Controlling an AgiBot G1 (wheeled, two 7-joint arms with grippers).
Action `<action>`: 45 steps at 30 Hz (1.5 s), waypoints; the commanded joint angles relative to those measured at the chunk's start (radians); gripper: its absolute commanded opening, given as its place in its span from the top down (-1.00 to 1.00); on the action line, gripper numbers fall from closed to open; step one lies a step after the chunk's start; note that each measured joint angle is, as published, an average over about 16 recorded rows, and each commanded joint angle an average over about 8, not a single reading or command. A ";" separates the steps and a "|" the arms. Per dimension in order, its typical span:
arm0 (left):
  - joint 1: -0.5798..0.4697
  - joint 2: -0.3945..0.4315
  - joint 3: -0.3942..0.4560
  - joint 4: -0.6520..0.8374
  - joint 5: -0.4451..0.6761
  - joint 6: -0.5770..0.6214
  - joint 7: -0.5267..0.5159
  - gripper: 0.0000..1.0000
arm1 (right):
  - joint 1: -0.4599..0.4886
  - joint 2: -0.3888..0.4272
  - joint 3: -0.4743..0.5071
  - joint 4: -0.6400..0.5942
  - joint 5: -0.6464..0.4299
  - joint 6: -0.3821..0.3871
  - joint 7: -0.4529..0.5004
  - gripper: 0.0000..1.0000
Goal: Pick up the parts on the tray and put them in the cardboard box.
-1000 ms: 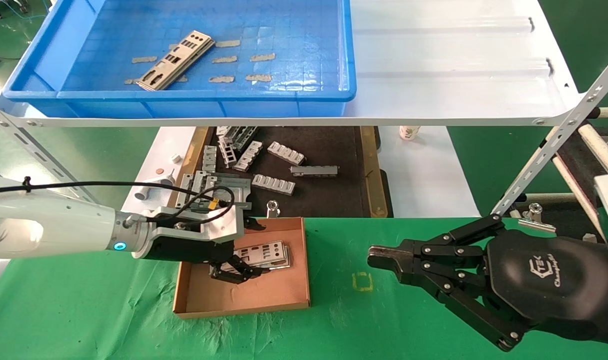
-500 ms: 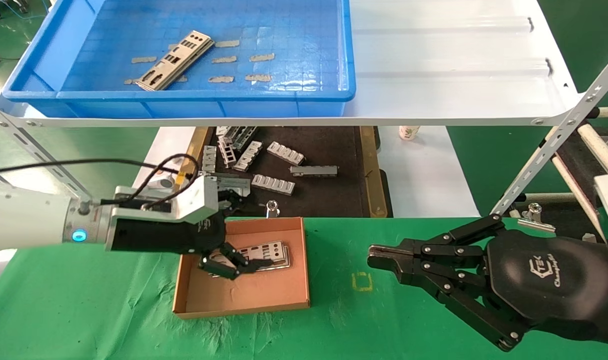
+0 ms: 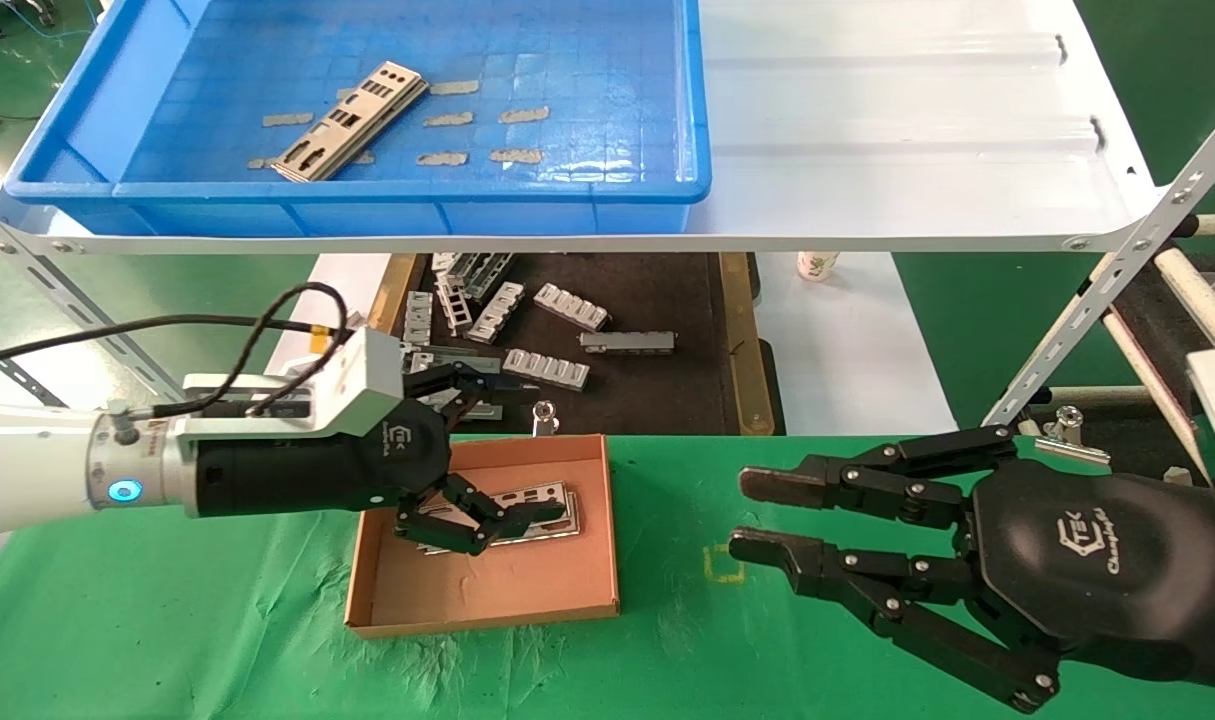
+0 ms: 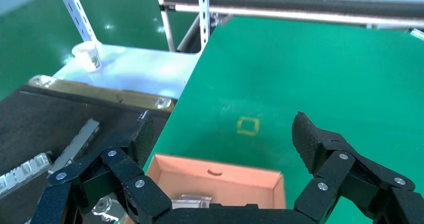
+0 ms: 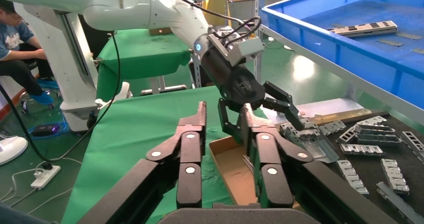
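A stack of silver parts (image 3: 352,120) lies slanted in the blue tray (image 3: 607,185) on the white shelf; the right wrist view shows that stack (image 5: 367,28) and the tray (image 5: 350,49) too. Stacked parts (image 3: 537,507) lie flat in the cardboard box (image 3: 487,610) on the green cloth. My left gripper (image 3: 522,440) hovers just above the box's left half, open wide and holding nothing. The left wrist view shows this gripper (image 4: 225,134) spread over the box (image 4: 220,176), with a part's end (image 4: 192,201) below. My right gripper (image 3: 752,515) hangs open to the right of the box, empty.
Grey ribbed brackets (image 3: 547,368) are scattered on the dark mat (image 3: 657,400) beyond the box, under the shelf. A small yellow square mark (image 3: 724,563) sits on the cloth between box and right gripper. A slanted perforated metal strut (image 3: 1097,290) rises at the right.
My left gripper has risen from inside the box and drawn back leftward, spreading its fingers; the part stays in the box. My right gripper went from shut to open.
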 commanded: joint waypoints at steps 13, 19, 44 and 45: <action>0.140 -0.118 -0.145 -0.278 -0.084 0.008 -0.164 -1.00 | 0.000 0.000 0.000 0.000 0.000 0.000 0.000 -1.00; 0.200 -0.169 -0.208 -0.397 -0.120 0.012 -0.234 -1.00 | 0.000 0.000 0.000 0.000 0.000 0.000 0.000 -1.00; 0.425 -0.359 -0.442 -0.845 -0.256 0.026 -0.493 -1.00 | 0.000 0.000 0.000 0.000 0.000 0.000 0.000 -1.00; 0.427 -0.361 -0.444 -0.850 -0.258 0.027 -0.494 -1.00 | 0.000 0.000 0.000 0.000 0.000 0.000 0.000 -1.00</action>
